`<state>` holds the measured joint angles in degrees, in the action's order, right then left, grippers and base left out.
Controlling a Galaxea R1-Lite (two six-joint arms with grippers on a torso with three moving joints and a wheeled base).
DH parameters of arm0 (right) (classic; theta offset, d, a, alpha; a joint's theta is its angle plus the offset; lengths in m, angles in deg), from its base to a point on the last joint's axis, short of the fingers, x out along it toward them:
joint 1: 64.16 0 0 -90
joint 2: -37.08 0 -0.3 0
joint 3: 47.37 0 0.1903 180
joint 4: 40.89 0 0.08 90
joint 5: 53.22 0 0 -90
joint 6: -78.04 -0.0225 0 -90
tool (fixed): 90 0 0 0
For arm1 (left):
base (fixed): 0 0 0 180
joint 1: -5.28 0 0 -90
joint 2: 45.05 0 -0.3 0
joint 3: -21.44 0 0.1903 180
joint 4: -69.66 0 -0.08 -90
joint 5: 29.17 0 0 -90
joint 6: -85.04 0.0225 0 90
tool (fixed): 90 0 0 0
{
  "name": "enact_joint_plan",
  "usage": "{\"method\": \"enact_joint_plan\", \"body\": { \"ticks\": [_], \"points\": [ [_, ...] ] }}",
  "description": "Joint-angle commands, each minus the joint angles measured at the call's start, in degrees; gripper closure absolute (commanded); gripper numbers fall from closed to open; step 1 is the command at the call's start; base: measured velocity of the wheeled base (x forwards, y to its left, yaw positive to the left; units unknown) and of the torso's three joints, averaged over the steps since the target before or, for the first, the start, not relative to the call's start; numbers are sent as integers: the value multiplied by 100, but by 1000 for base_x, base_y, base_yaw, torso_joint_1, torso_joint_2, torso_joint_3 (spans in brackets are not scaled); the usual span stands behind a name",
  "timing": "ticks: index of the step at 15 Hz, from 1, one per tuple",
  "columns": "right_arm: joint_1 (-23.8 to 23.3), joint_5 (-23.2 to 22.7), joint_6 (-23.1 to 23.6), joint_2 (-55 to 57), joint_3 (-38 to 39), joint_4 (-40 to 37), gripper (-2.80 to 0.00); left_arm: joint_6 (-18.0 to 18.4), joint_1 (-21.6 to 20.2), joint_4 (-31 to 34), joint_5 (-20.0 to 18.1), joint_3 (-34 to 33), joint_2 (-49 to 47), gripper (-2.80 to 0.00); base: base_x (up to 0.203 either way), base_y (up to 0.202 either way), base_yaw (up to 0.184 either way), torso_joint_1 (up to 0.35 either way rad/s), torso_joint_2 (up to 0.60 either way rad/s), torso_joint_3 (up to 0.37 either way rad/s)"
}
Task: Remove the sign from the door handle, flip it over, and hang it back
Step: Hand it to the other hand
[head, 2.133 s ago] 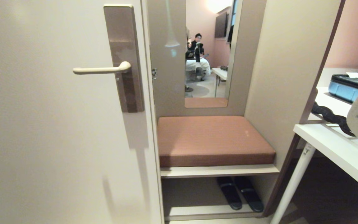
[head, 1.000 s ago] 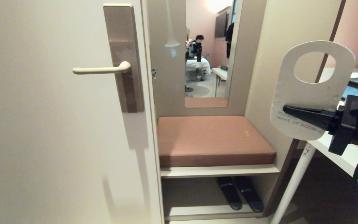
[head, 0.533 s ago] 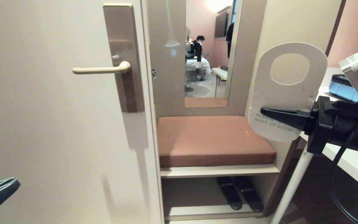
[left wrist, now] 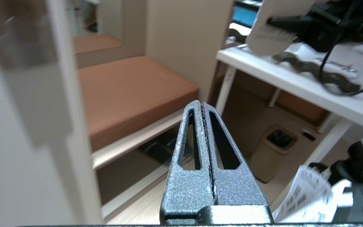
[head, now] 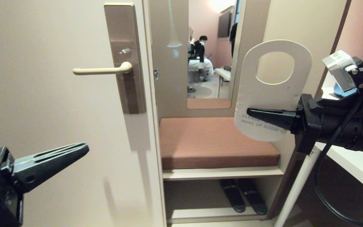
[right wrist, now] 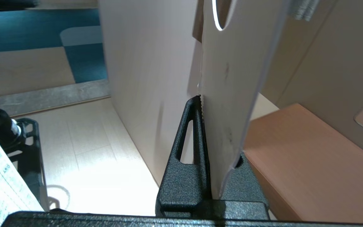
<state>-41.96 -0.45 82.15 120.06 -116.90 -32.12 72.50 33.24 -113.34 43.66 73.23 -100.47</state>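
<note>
Sign held upright, clear of the door handle [head: 102, 70]

The right gripper [head: 251, 112] reaches in level, clamped on the sign [head: 271, 91], white face showing; the left gripper [head: 82, 147], jaws together, points toward the door [head: 43, 104].

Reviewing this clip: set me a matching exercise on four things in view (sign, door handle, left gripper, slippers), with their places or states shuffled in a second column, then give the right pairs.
Things:
1. sign
2. door handle
3. left gripper
4. slippers

Places or states:
A. shut on nothing, low in front of the door
B. bare, with nothing hanging on it
C. on the low shelf under the cushioned bench
D. held upright in the right gripper, white face toward the head camera

Pairs: 1-D, 2-B, 3-A, 4-C
</note>
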Motion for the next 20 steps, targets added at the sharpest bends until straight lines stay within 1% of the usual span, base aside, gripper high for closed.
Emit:
{"method": "enact_joint_plan", "body": {
  "ticks": [1,4,6,8,9,10,12,14,18,20],
  "points": [
    [124,-32,-27,142,-174,21,0,-3,-8,-303,-274,276,-947,0,0,0,0,0,0,0],
    [378,-233,-359,173,-312,102,0,-2,-10,-695,-622,391,-1376,0,0,0,0,0,0,0],
    [382,-443,-404,298,-338,293,0,5,-12,-709,-704,384,-1481,0,0,0,0,0,0,0],
    [407,-677,-402,349,-341,311,0,25,-14,-751,-747,387,-1612,0,0,0,0,0,0,0],
    [474,-697,-402,381,-341,313,0,31,-25,-838,-812,385,-1688,0,0,0,0,0,0,0],
    [489,-706,-402,411,-340,316,0,37,-72,-920,-856,392,-1759,-280,0,0,0,0,0,0],
    [554,-707,-402,461,-332,320,0,39,-98,-1144,-919,401,-1890,-280,0,0,0,0,0,0],
    [656,-713,-410,478,-345,320,0,48,-89,-1160,-1013,452,-1946,-280,0,0,0,0,0,0],
    [1016,-724,-427,605,-411,320,0,45,-89,-1318,-1233,472,-2011,-280,0,0,0,0,0,0],
    [1059,-830,-428,614,-399,320,0,61,-89,-1326,-1400,455,-1999,-280,0,0,0,0,0,0]
  ]
}}
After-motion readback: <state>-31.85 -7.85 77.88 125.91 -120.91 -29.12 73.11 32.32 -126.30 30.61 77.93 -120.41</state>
